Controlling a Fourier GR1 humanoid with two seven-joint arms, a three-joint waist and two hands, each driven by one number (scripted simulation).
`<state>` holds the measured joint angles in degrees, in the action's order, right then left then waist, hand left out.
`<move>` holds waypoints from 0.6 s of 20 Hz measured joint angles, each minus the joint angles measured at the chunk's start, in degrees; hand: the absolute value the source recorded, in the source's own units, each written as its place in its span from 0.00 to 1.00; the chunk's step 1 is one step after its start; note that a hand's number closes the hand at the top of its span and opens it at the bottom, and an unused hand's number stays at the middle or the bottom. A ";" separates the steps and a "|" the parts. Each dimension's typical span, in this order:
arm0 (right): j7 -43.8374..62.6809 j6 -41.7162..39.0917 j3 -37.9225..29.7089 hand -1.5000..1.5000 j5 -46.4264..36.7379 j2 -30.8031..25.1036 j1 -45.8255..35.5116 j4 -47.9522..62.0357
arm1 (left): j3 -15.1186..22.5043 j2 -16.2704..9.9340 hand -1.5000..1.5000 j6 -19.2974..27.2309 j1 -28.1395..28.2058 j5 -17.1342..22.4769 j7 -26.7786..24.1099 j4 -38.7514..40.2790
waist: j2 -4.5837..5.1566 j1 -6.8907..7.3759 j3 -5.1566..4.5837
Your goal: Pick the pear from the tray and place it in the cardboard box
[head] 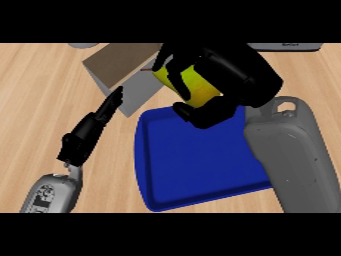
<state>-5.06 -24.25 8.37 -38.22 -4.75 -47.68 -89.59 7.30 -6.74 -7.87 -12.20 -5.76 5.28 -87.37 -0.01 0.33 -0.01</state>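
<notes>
Head view shows the right hand (pixel 221 75) near the top middle, fingers curled around the yellow pear (pixel 191 85). It is above the blue tray (pixel 195 165), beside the cardboard box (pixel 125 75). At lower left, the left hand (pixel 92 130) has straight fingers.

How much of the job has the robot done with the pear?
Done: the pear is off the blue tray, which now shows only bare blue. In hand: the right hand has its fingers curled round the pear, up near the cardboard box. Left: put it into the box and let go. The left hand is open beside the box, holding nothing.
</notes>
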 measured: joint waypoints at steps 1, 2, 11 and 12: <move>0.64 -0.14 -0.75 1.00 0.15 0.32 -1.15 0.70 | -0.21 -0.01 0.50 -0.03 0.18 -0.07 -0.21 0.00 | 0.01 0.01 -0.01; 1.36 0.24 -1.00 1.00 -0.18 1.14 -2.71 2.40 | -0.37 -0.05 0.50 -0.21 0.22 -0.04 -0.35 -0.03 | 0.01 0.06 0.00; 0.26 8.23 -3.92 1.00 0.39 4.13 -15.72 22.40 | -1.20 -0.04 0.50 -1.24 -0.97 -0.41 -0.77 0.90 | 0.21 0.69 -0.03; 0.22 9.20 -3.74 1.00 0.62 4.26 -16.52 24.07 | -1.02 0.25 0.50 -1.18 -0.70 -0.58 -1.12 1.00 | 0.19 0.67 -0.02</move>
<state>-4.85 -15.05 4.64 -37.60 -0.50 -64.19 -65.53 6.28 -6.49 -9.05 -12.90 -6.34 4.16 -86.37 0.18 1.00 -0.03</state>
